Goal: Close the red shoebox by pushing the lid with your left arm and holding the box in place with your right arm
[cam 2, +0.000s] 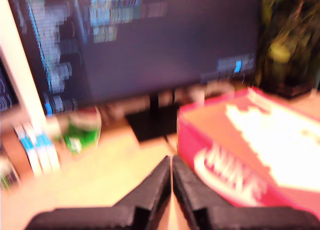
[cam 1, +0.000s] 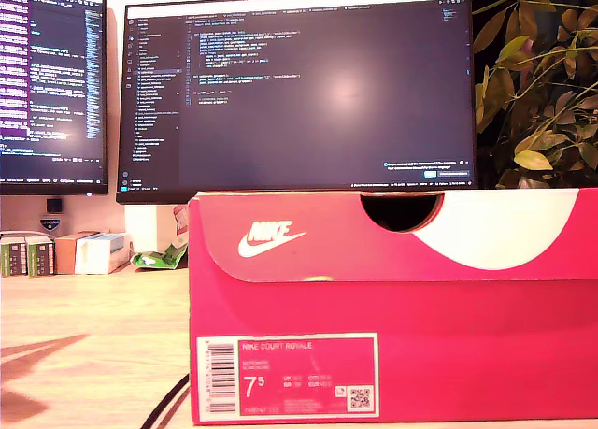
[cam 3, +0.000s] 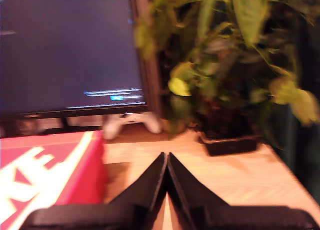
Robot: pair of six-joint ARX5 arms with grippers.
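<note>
Monitors (cam 1: pixel 297 91) glow behind the shoebox (cam 1: pixel 392 354) on the surface (cam 1: pixel 84 345); its lid (cam 1: pixel 392 233) sits down already. My first tool (cam 2: pixel 171 166) and second tool (cam 3: pixel 166 162) are both pinched closed, empty, off the box; press gently if seating it.

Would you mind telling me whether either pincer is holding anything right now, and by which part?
Nothing is held. My first pincer and my second pincer are both shut on nothing, each off to one side of the red Nike shoebox.
</note>
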